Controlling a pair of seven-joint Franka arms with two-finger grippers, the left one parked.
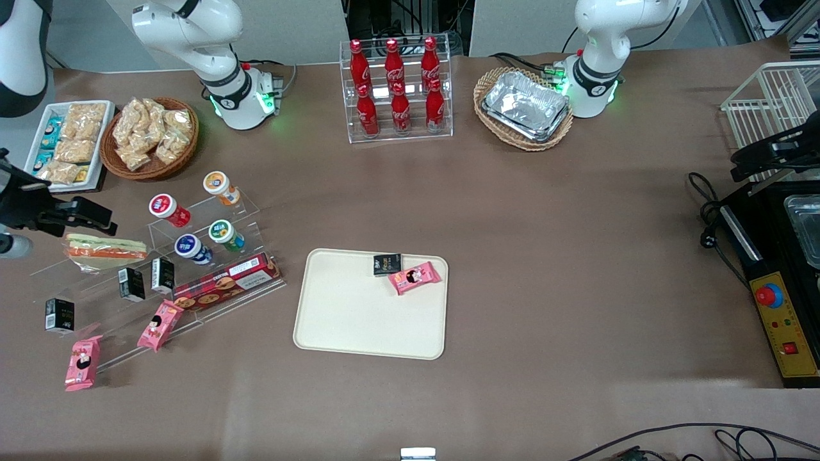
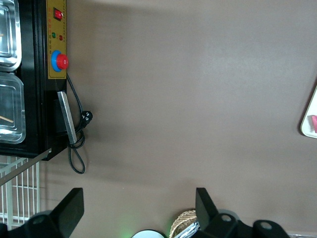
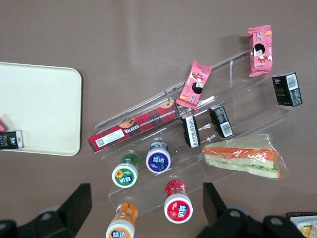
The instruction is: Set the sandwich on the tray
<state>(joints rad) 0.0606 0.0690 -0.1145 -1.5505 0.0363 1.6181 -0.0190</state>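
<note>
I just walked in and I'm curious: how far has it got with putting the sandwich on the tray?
Barely started. The sandwich lies on the clear display stand, not on the tray, which holds only a pink snack packet and a small black box. The gripper is open and holds nothing, still high above the table. Grasping, carrying and setting down all remain.

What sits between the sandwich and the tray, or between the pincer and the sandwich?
Nothing blocks the open pincer, which hovers high above the sandwich. Between the sandwich and the tray stand the acrylic display steps with small bottles and a red plaid box; lifting clears them.
</note>
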